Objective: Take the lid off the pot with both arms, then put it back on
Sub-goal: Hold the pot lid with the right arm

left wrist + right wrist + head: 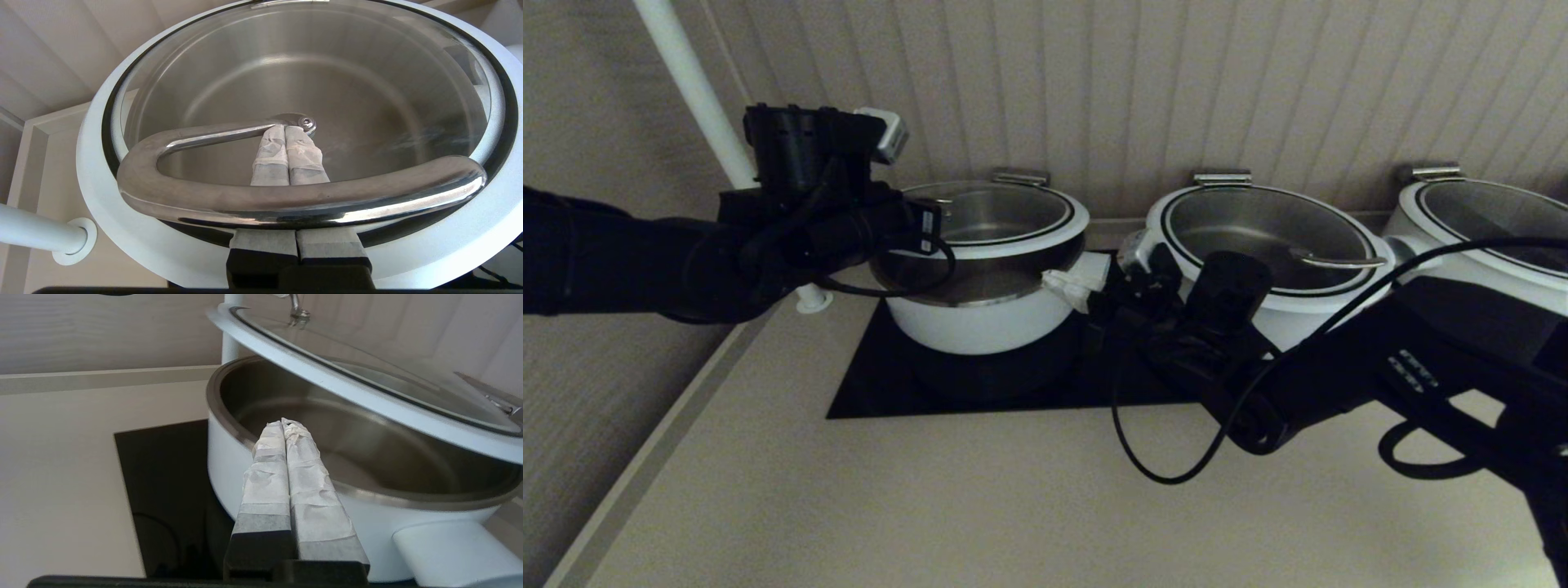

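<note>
The lid point(1021, 243), glass with a white ring, hangs tilted above the white pot point(972, 322), with a gap that shows the steel inside. My left gripper point(286, 129) is shut. Its fingers reach under the lid's curved steel handle point(286, 202), which rests across them. In the head view the left gripper point(929, 219) is at the lid's left side. My right gripper point(282, 424) is shut and empty. Its tips sit at the pot's rim point(229, 428), below the lid's ring point(327, 381) and beside the pot's side handle point(449, 555). It shows in the head view point(1066, 286).
The pot stands on a black cooktop point(882, 388) set in a beige counter. Two wider lidded pots point(1262, 245) point(1486, 216) stand to the right along the panelled wall. A white pole point(698, 98) rises at the back left.
</note>
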`<state>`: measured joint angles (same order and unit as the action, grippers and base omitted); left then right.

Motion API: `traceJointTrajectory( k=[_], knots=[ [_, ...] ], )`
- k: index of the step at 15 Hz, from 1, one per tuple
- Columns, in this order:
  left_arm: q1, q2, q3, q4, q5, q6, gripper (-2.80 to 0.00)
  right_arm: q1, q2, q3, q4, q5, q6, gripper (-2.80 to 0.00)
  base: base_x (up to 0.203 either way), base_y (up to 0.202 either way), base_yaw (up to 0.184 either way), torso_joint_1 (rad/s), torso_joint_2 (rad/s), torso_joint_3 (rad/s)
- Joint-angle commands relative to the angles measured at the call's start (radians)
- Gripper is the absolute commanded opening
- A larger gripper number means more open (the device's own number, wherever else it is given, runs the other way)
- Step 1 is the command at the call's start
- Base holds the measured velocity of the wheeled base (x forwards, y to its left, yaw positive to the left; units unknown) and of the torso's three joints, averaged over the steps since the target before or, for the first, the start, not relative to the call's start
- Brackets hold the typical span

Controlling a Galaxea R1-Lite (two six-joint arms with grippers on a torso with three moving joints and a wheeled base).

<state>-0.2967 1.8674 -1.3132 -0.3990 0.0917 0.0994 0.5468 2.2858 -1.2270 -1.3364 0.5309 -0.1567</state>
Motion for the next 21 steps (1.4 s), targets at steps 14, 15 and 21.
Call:
traceJointTrajectory(
  k=[14,15,21],
  knots=[
    [0.001,-0.010,0.003,-0.003,0.000,0.002,-2.80,-0.028,0.098,-0.223,0.057,-0.069,0.000,-2.80,0.000,0.000,0.000,0.000,0.00,0.000],
    [0.001,-0.010,0.003,-0.003,0.000,0.002,-2.80,-0.031,0.102,-0.245,0.069,-0.069,0.000,-2.80,0.000,0.000,0.000,0.000,0.00,0.000],
    [0.001,-0.011,0.003,-0.003,0.000,0.002,-2.80,-0.033,0.130,-0.312,0.112,-0.069,0.000,-2.80,0.000,0.000,0.000,0.000,0.00,0.000]
  ],
)
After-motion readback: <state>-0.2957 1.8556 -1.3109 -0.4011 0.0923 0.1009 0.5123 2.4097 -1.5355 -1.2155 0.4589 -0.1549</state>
